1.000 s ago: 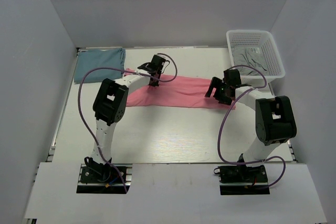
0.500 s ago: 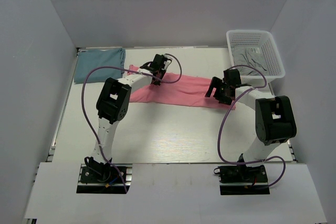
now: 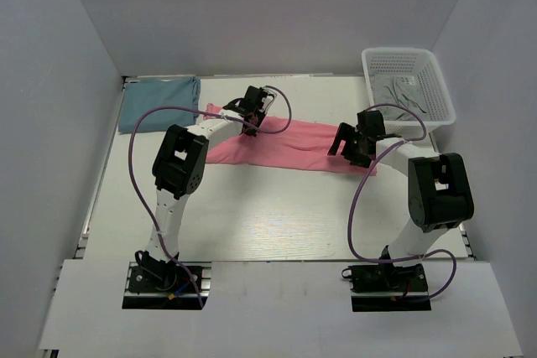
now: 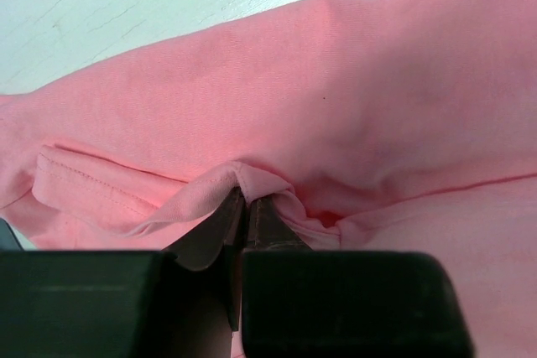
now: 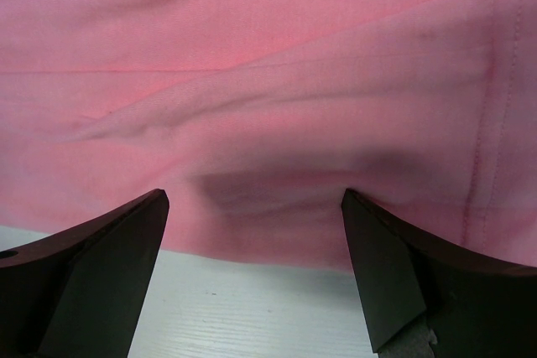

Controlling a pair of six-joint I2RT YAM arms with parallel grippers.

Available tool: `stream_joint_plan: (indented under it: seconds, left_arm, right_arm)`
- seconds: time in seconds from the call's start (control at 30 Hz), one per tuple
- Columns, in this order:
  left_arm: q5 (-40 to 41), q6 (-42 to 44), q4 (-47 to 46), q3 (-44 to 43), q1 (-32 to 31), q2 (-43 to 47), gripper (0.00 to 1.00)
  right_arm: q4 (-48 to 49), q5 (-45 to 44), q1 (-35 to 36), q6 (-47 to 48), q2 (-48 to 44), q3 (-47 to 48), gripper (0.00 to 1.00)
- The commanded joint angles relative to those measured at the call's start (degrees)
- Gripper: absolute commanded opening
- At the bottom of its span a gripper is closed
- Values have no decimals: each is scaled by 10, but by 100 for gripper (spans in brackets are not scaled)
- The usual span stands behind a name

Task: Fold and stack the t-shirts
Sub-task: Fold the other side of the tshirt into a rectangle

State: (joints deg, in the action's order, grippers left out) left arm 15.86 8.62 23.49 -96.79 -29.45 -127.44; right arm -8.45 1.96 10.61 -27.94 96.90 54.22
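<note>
The salmon pink t-shirt (image 3: pixel 289 147) lies as a long folded band across the far middle of the table. My left gripper (image 3: pixel 249 120) is at its left end, shut on a pinched fold of the pink cloth (image 4: pixel 252 180). My right gripper (image 3: pixel 351 150) is at the shirt's right end, open, its fingers (image 5: pixel 117 245) spread just over the pink cloth's near edge (image 5: pixel 277 199). The teal-blue t-shirt (image 3: pixel 159 99) lies folded at the far left corner.
A white mesh basket (image 3: pixel 409 63) with grey cloth (image 3: pixel 403 94) inside stands at the far right corner. White walls close in the table (image 3: pixel 268 215) on three sides. Purple cables loop beside both arms.
The left gripper has moved a little back and right, pulling the shirt's left end with it. The right arm has hardly moved.
</note>
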Motion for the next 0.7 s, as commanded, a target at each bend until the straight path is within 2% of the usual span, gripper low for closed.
stream_joint_plan:
  seconds: [0.0,0.17,0.3,0.53,0.67]
  left_arm:
    - [1,12,1,-11,-3,47,4]
    - [-13,25,7,-22,-8,41,0]
    - [-13,31,-21,-9,-8,69,0]
    - [21,10,-33,-22,-8,76,0]
    - [-8,24,-33,-27,-8,61,2]
  right_arm:
    - [-24,-17,0,8,10,1,90]
    - [-27,-17,-2,9,10,2,90]
    - [-26,-17,0,9,9,4,90]
    - [-25,-17,-1,10,4,2,90]
    - [-26,-17,-2,10,2,1,90]
